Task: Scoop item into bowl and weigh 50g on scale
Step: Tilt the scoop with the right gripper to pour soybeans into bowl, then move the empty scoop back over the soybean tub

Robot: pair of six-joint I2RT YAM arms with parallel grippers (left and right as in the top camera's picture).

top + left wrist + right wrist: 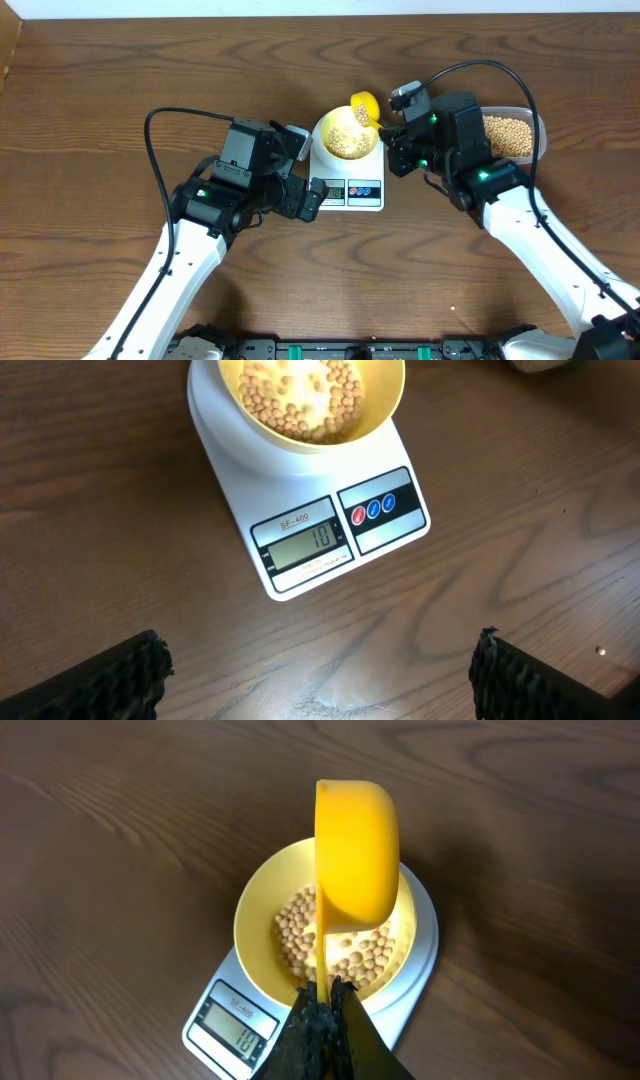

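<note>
Overhead view of the wooden worktop (100,100) mid-weighing: the right claw (322,995) is clenched on the thin handle of a yellow scoop (355,850), which is tipped steeply over the far right rim of the pale yellow-green bowl (321,135). The bowl sits on the far end of the white scale (235,480), near the middle of the worktop. Tan beans (300,400) cover much of the bowl's floor, and a few appear to lie in the scoop's cup. The right wrist view shows the scoop from behind, so whether beans are falling at this instant cannot be told. The scale's grey display (308,542) appears to read 10 in the left wrist view, which puts the load well short of the target. To the right, a clear tub (538,128) holds a deep supply of the same beans. The left claw (318,645) is released, its fingers spread wide with nothing between them, and hangs just beside the near left corner of the scale. As a judgement, the job is in its early part. The bowl is placed and the first beans are in, but several more trips from tub to bowl look necessary. The last additions will need smaller, careful pours so the reading does not overshoot.
</note>
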